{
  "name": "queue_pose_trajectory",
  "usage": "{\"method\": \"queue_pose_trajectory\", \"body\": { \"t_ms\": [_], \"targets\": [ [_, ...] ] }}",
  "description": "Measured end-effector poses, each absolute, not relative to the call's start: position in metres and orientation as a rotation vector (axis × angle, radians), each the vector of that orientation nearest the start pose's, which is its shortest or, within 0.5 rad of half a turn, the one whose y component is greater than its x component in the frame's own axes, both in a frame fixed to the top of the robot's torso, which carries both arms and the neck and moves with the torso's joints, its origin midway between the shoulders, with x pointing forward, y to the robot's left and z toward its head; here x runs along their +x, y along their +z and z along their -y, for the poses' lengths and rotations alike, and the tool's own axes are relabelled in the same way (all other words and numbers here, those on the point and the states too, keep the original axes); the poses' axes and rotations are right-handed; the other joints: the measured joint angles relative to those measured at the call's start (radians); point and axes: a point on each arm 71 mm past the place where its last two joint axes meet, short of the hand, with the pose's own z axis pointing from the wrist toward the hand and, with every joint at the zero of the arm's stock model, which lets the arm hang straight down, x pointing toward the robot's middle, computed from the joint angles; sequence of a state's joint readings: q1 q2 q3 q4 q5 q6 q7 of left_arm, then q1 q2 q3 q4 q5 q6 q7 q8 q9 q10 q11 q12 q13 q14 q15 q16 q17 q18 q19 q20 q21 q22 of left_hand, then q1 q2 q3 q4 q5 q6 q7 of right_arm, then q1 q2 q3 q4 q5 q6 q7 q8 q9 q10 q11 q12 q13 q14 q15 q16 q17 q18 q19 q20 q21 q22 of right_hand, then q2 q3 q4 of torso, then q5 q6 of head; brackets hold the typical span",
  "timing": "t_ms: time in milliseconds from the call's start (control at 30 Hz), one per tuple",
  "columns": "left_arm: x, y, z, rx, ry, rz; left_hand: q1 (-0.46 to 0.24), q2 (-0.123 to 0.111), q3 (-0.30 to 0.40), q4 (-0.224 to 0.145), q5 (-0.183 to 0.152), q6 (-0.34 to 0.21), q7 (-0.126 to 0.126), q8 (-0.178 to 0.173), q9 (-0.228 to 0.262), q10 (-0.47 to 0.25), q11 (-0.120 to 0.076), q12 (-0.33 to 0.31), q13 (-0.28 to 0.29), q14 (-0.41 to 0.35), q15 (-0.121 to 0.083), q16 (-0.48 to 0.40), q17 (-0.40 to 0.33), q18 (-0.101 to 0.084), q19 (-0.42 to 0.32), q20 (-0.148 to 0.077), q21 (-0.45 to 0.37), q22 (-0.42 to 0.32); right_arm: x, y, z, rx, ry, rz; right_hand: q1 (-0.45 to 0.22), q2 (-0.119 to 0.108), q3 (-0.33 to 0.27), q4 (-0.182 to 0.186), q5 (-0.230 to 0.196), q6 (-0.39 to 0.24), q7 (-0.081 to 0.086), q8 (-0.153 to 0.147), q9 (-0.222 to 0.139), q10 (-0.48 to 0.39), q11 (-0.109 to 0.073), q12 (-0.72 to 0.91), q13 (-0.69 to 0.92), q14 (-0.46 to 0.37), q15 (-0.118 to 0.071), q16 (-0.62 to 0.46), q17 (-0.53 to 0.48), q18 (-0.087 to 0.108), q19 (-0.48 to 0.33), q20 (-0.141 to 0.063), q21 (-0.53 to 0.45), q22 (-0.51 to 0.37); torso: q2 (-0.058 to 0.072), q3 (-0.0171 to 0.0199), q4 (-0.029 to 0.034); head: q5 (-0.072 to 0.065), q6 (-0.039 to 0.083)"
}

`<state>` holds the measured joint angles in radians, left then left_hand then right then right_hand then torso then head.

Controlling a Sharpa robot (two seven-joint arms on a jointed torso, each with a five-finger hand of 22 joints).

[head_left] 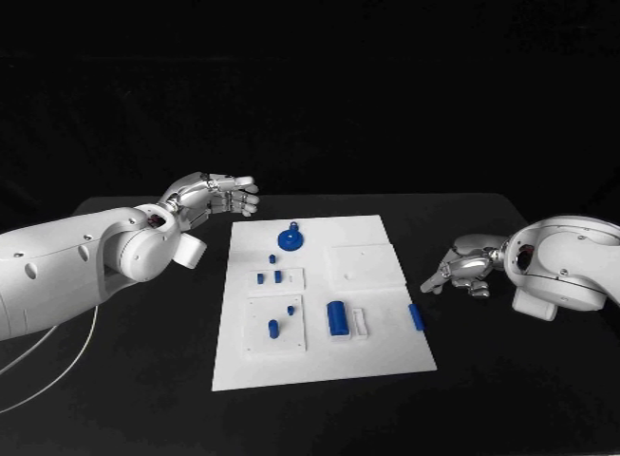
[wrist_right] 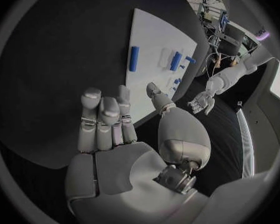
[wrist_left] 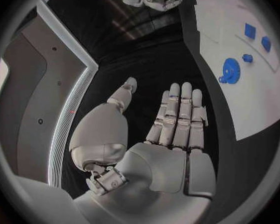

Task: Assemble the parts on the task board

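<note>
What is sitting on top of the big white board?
On the task board lie small blue parts: a round gear, a long cylinder, a bar near its right edge. What is under the board is hidden.

Black table (head_left: 145, 399), dark backdrop behind, no windows visible.

The left robot hand (wrist_left: 174, 129) hovers open beside the task board (wrist_left: 252, 99), holding nothing.

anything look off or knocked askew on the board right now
Nothing stands out. The task board lies flat on the black table, with the blue parts lying on it and none off its edge. The left hand and right hand are both off the board, holding nothing.
</note>
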<state>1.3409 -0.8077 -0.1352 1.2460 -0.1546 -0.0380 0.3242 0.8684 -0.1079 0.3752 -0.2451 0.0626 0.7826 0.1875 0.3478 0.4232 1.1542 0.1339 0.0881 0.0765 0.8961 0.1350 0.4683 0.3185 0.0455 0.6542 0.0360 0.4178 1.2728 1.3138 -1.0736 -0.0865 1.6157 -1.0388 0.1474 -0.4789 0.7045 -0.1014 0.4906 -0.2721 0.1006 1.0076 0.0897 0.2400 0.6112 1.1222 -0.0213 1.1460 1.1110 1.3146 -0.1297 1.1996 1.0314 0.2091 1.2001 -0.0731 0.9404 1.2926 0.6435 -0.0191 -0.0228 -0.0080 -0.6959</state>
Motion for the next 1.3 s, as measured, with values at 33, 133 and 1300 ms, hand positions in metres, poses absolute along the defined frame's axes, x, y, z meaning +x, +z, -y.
{"method": "queue_pose_trajectory", "body": {
  "t_ms": [33, 133, 1300],
  "targets": [
    [0.542, -0.156, -0.264, -0.871, -1.457, -1.569, 0.0, 0.0, 0.0, 0.0, 0.0, 0.0, 0.0, 0.0, 0.0, 0.0, 0.0, 0.0, 0.0, 0.0, 0.0, 0.0, 0.0, 0.0, 0.0, 0.0, 0.0, 0.0, 0.461, -0.185, 0.301, 0.289, 0.345, -2.272, 0.0, 0.0, 0.0, 0.0, -0.004, 0.0, 0.0, 0.0, 0.001, 0.0, 0.0, 0.0, 0.0, 0.0, 0.0, 0.0, 0.0, 0.0, 0.0, 0.0, 0.0, 0.0, 0.0, 0.0004, 0.0, -0.003, -0.001],
    [0.542, -0.156, -0.264, -0.871, -1.459, -1.57, 0.0, 0.0, 0.0, 0.0, 0.0, 0.0, 0.0, 0.0, 0.0, 0.0, 0.0, 0.0, 0.0, 0.0, 0.0, 0.0, 0.0, 0.0, 0.0, 0.0, 0.0, 0.0, 0.457, -0.193, 0.298, 0.279, 0.341, -2.295, -0.008, 0.008, -0.016, 0.0, -0.008, 0.0, 0.0, 0.0, 0.001, 0.0, 0.0, 0.0, 0.0, 0.0, 0.0, 0.0, 0.0, 0.0, 0.0, 0.0, 0.0, 0.0, 0.0, 0.0012, 0.0, -0.009, -0.002],
    [0.541, -0.156, -0.267, -0.873, -1.457, -1.572, 0.0, 0.0, -0.003, -0.003, 0.0, 0.0, 0.0, 0.0, 0.0, 0.0, 0.0, 0.0, 0.0, 0.0, 0.0, 0.0, 0.001, 0.0, 0.0, 0.0, -0.004, 0.001, 0.453, -0.226, 0.272, 0.22, 0.337, -2.364, 0.068, 0.044, 0.099, 0.054, -0.047, 0.009, -0.001, 0.008, 0.076, 0.0, 0.0, -0.001, -0.001, 0.0, 0.0, -0.004, -0.001, 0.0, 0.0, 0.0, -0.003, -0.005, 0.001, -0.0019, 0.0021, -0.018, -0.023]
  ]
}}
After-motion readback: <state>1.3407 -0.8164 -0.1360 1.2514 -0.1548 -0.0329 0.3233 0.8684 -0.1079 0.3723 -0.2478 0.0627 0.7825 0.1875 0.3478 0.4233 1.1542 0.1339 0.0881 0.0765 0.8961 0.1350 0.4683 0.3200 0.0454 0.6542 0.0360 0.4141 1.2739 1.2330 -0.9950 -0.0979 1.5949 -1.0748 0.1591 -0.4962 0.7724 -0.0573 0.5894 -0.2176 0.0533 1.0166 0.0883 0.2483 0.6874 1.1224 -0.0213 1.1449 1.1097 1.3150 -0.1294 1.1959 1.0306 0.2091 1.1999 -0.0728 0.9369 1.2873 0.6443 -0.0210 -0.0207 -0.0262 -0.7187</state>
